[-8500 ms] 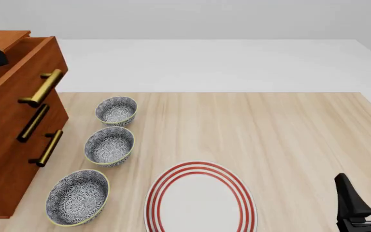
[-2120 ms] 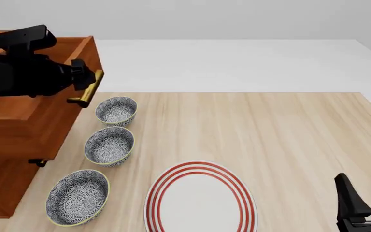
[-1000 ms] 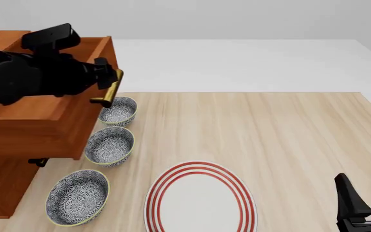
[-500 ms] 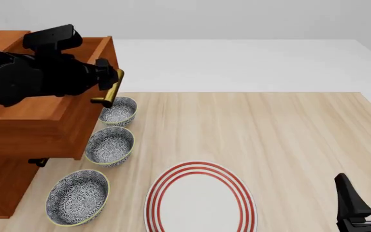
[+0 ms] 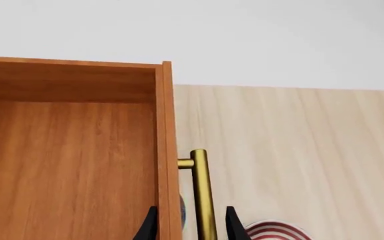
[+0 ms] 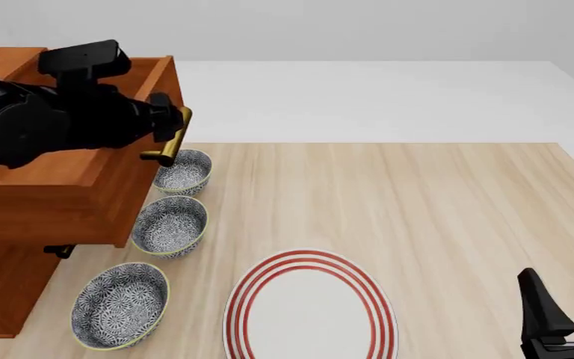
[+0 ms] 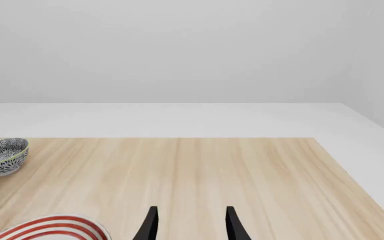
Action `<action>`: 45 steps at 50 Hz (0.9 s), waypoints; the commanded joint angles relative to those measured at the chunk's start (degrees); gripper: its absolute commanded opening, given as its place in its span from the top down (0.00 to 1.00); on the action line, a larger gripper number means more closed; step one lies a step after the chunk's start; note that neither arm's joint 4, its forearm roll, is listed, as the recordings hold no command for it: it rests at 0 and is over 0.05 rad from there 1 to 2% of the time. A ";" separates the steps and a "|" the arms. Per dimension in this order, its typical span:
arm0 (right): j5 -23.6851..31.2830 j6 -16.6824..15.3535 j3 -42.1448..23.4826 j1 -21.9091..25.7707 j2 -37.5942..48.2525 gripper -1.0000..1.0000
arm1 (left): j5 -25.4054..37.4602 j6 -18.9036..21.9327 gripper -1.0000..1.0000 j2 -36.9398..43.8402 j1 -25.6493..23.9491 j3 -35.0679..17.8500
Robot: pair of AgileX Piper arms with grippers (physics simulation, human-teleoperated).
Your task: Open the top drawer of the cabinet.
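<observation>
Nearest the camera, the right gripper (image 6: 566,314) rests low at the table's (image 6: 447,217) right edge, fingers parted around nothing. A red-ringed plate (image 6: 312,310) lies beside three patterned bowls (image 6: 170,224) lined up along the cabinet (image 6: 8,284). Farther back, the top drawer (image 6: 78,187) juts out over the bowls, the left gripper (image 6: 173,123) open astride its front panel and brass handle (image 5: 203,195).
</observation>
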 commanded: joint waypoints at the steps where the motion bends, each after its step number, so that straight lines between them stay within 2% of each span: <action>1: 0.00 0.00 0.00 0.00 0.00 0.00 | -1.37 5.11 0.00 7.58 -9.80 7.14; 18: 0.00 0.01 0.00 0.00 -0.01 0.00 | 6.05 7.18 0.00 2.50 -8.10 -3.67; 45: 0.00 -0.01 0.00 0.00 0.01 0.00 | 15.84 10.07 0.00 -0.29 -5.40 -18.83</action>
